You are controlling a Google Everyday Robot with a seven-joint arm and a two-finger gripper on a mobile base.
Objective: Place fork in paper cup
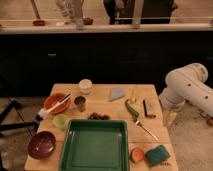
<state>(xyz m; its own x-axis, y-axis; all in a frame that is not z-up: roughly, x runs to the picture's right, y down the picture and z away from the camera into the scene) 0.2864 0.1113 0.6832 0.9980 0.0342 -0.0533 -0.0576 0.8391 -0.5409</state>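
— One fork (146, 129) lying flat on the worktop (112, 102), right side, just below the green pepper (131, 109).
— And the gripper (169, 119)?
— Hanging beside the worktop's right edge, fingers spread, holding nothing. The fork lies to their left, apart. The paper cup (85, 86) stands at the back left.

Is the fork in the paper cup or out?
Out. The fork lies flat on the table, right of the green tray; the paper cup stands near the far edge. The pincer hangs open off the table's right side.
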